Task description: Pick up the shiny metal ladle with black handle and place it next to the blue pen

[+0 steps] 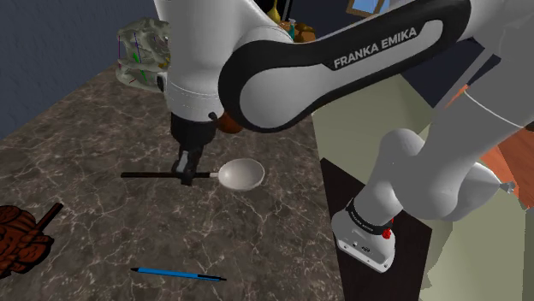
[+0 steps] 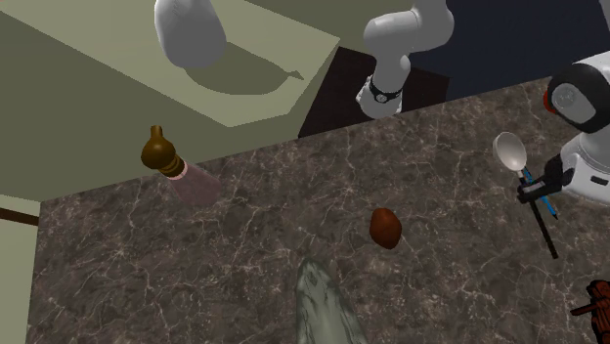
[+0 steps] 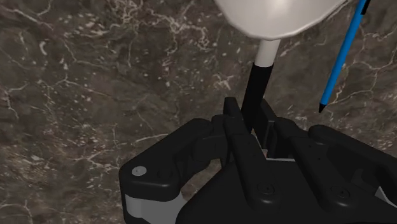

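The ladle has a pale rounded bowl (image 1: 240, 174) and a thin black handle (image 1: 150, 174) lying level. My gripper (image 1: 187, 170) is shut on the handle near the bowl end, and the ladle seems to hang a little above the dark marble counter (image 1: 94, 137). In the wrist view the fingers (image 3: 233, 121) clasp the black handle (image 3: 257, 86), with the bowl (image 3: 280, 16) beyond them. The blue pen (image 1: 175, 274) lies on the counter near the front edge, toward the shoulder view's lower left of the ladle. The second exterior view shows the gripper (image 2: 541, 186), the bowl (image 2: 508, 150) and a bit of the pen (image 2: 544, 195).
A brown ridged object (image 1: 21, 239) sits at the shoulder view's left edge. A clear greenish container (image 1: 141, 53) stands at the back. A brown ball (image 2: 385, 227), a brown bottle (image 2: 161, 153) and a grey-green object (image 2: 323, 303) rest farther along the counter. The stand (image 1: 376, 231) adjoins the counter's right edge.
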Available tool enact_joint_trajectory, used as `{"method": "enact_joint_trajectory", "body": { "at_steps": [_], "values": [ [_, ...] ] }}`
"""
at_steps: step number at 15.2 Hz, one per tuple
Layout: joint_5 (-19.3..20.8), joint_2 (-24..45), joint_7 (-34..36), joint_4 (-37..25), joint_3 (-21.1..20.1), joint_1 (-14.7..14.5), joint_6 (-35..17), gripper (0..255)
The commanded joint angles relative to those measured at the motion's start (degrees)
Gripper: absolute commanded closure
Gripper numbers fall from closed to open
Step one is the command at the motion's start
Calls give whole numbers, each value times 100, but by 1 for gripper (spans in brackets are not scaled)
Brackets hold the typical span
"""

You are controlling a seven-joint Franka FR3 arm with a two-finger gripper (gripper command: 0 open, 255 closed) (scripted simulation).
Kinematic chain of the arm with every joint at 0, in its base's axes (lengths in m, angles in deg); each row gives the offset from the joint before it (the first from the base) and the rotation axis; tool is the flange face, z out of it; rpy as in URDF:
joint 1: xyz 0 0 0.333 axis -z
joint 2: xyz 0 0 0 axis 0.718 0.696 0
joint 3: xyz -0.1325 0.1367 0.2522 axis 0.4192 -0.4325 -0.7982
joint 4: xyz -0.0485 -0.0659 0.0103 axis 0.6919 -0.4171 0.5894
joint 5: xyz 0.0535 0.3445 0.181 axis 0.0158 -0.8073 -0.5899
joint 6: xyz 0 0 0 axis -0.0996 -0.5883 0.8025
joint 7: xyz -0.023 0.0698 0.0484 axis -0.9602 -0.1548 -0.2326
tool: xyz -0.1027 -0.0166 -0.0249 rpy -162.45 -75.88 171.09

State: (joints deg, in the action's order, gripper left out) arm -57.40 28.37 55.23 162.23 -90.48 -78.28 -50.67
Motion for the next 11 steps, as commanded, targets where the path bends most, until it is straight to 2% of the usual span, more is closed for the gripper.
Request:
{"method": "enact_joint_trajectory", "body": {
  "at_steps": [1, 11],
  "values": [
    [62, 173, 326, -190, -171, -104, -10, 255],
    [713, 1391, 1932, -1573, -841, -705, 117, 255]
  ]
}}
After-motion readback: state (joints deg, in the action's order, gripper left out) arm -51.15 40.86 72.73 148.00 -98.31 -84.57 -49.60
